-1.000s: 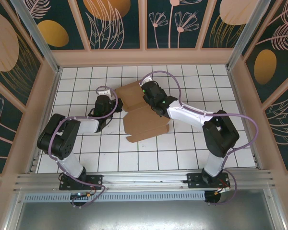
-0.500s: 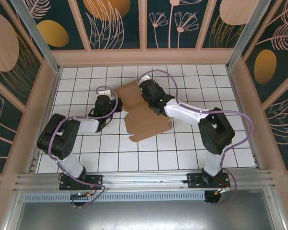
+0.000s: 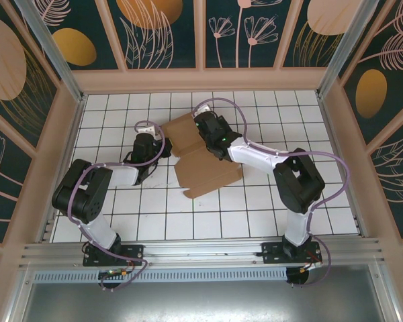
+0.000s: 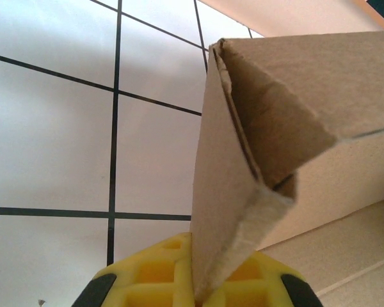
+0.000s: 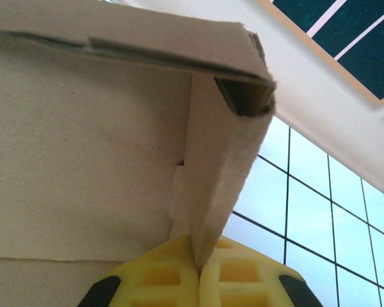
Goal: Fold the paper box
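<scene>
The paper box (image 3: 208,171) is a brown cardboard piece, partly folded, lying on the white tiled floor between both arms. My left gripper (image 3: 163,143) is at its left edge and my right gripper (image 3: 201,127) at its far right side. In the left wrist view the yellow fingers (image 4: 147,281) of the left gripper (image 4: 201,278) are shut on a raised cardboard wall (image 4: 221,192). Seen from the right wrist, the right gripper (image 5: 197,259) is shut on an upright side flap (image 5: 217,179), with a folded panel (image 5: 83,160) beside it.
The white tiled floor (image 3: 121,221) is fenced by peach-framed walls (image 3: 201,79) at the back and both sides. An aluminium rail (image 3: 201,251) runs along the near edge by the arm bases. Purple cables (image 3: 336,168) loop off both arms.
The right gripper has closed on the box's side flap. The right arm's elbow has swung left, and the box's near part has shifted slightly. The left arm has not moved.
</scene>
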Motion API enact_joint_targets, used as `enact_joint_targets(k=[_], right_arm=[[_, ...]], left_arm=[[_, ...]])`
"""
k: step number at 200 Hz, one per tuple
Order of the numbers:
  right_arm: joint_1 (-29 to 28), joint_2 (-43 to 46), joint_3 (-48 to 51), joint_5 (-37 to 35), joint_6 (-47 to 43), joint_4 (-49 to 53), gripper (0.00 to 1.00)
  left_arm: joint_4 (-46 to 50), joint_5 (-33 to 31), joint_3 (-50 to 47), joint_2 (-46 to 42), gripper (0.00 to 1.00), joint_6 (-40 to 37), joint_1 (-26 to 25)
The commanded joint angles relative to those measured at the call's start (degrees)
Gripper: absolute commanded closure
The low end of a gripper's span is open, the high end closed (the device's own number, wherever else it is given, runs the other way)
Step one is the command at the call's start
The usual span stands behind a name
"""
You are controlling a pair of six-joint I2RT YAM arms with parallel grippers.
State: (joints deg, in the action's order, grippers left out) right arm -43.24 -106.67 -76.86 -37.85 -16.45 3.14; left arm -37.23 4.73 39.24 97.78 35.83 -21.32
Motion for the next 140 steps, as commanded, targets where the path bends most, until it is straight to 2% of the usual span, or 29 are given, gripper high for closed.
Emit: enact_joint_targets(k=[1,5,15,33,47,67,121,140], right_arm=[[-0.43,-1.41,-0.88,-3.22,-1.76,-0.68,1.0],[-0.42,-1.49,-0.78,-3.39,-1.82,-0.81,1.0],[-0.44,-1.48,-0.64,-3.46,-1.8,-0.99,0.86],[-0.44,-1.34,-0.34,-3.29,-1.97,-1.25,0.79],[-0.44,-1.52,-0.12,-3.38,-2.36,-1.22,0.81],[-0.51,-2.06,0.0,-3.97,-3.15,-1.07,1.0],[-1.14,-2.22,-0.07,-7.28,-4.05,-1.9,1.0],[-1.18,-0.92,-0.03,-6.46,-2.68,-2.03,0.86]], left_arm=[[-2.93,2.33,1.88,0.08,1.0,0.82,-0.39],[-2.93,2.32,1.86,0.11,1.0,0.86,-0.39],[-2.95,2.25,1.89,0.08,1.0,1.01,-0.37],[-3.0,2.28,1.89,0.05,1.0,1.0,-0.41],[-3.02,2.23,1.89,0.05,1.0,1.15,-0.39],[-3.02,2.21,1.92,0.05,1.0,1.09,-0.37],[-2.94,2.11,1.89,0.11,1.0,1.31,-0.39],[-2.84,2.13,1.97,0.1,1.0,1.68,-0.39]])
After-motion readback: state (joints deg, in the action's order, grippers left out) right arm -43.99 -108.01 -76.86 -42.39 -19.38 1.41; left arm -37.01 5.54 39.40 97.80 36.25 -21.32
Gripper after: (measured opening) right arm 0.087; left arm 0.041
